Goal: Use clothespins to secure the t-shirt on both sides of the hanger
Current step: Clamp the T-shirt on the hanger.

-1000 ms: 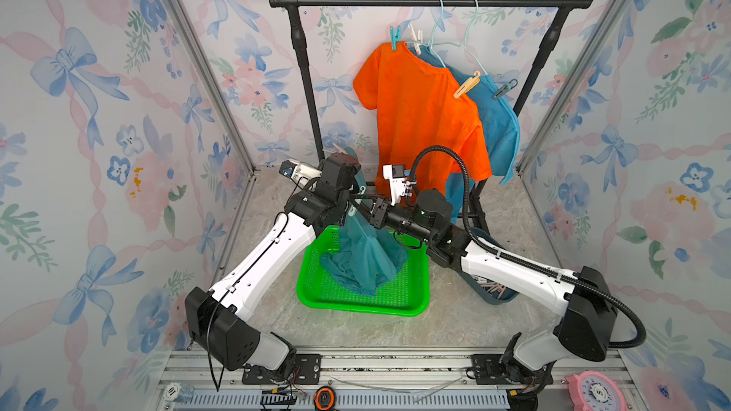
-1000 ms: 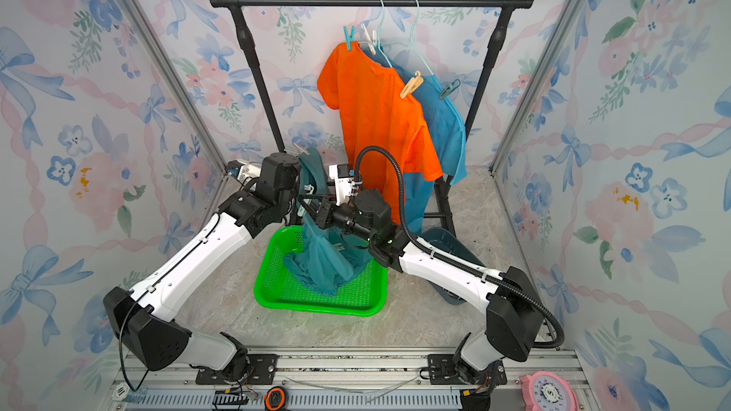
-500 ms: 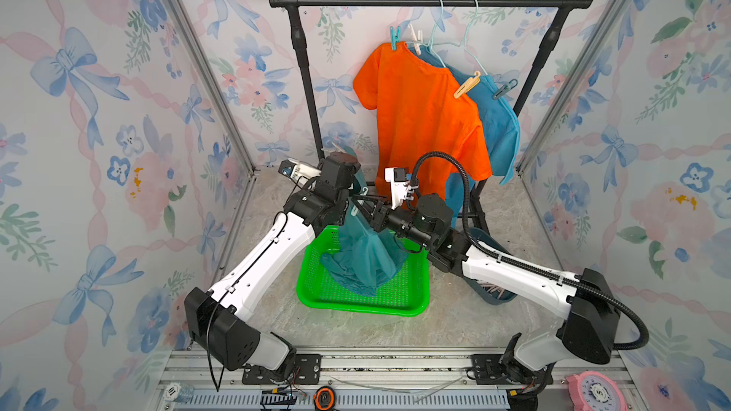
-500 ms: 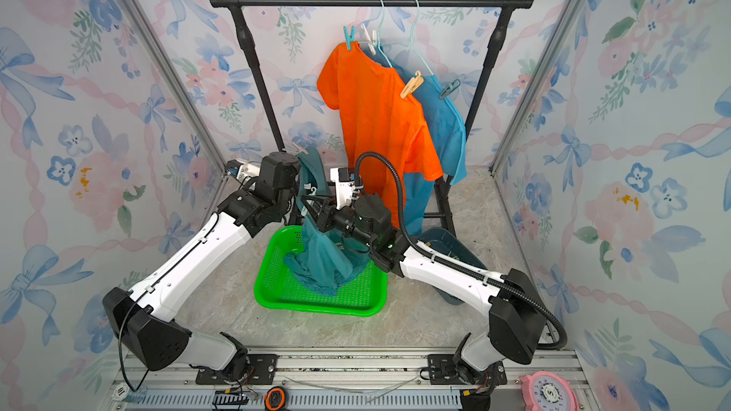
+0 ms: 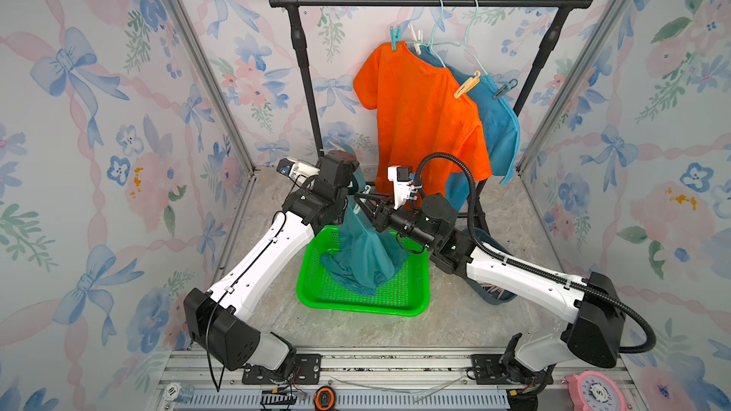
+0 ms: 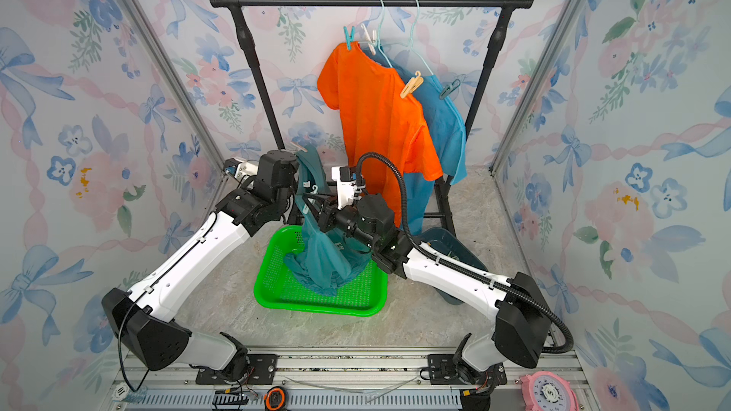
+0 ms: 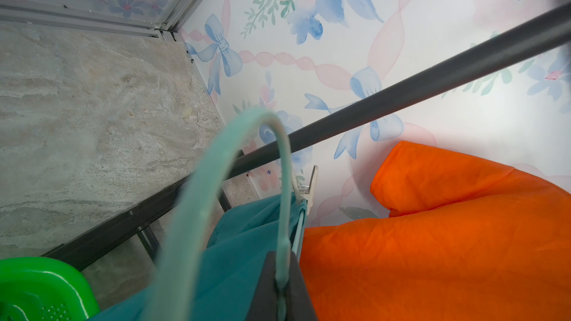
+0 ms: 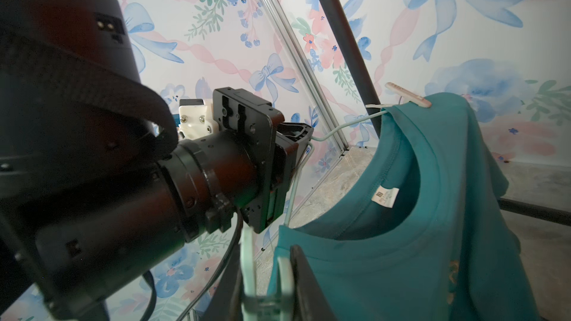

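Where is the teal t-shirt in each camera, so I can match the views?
In a top view: teal t-shirt, centre, hem in the green basket.
In a top view: t-shirt also at centre, over the basket.
Left wrist: t-shirt between green basket and orange shirt.
Right wrist: t-shirt close up, collar label showing.
Shared landmark: black rack.

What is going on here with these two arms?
The left end effector holds a mint hanger carrying a teal t-shirt, whose lower part rests in the green basket. A cream clothespin already clips one shoulder. The right end effector grips what looks like a pale green clothespin by the other shoulder.
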`<state>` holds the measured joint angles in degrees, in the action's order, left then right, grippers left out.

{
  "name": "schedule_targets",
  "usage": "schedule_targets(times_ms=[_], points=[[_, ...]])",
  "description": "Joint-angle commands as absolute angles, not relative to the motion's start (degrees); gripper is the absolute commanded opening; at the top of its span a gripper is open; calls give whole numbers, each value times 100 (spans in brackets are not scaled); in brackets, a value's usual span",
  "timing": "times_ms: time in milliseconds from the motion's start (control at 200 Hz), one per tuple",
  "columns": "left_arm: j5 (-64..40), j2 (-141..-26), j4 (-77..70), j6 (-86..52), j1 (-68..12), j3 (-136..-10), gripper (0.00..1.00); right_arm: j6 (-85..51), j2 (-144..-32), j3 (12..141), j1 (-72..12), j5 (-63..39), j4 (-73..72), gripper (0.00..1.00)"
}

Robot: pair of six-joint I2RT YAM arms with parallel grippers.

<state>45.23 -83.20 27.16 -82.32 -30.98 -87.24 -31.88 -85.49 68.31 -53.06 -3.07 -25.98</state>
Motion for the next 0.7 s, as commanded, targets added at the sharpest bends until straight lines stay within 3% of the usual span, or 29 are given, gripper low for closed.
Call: schedule_targets(times_ms=[0, 695], points=[[4722, -8244, 2574, -8206, -3063, -8903, 0, -3120, -8490, 6735, -5438, -170, -2733, 9], [4860, -8225, 2673, -8341, -3138, -8895, 0, -2257, -8452, 5632, -6121, 1923, -4500, 6]])
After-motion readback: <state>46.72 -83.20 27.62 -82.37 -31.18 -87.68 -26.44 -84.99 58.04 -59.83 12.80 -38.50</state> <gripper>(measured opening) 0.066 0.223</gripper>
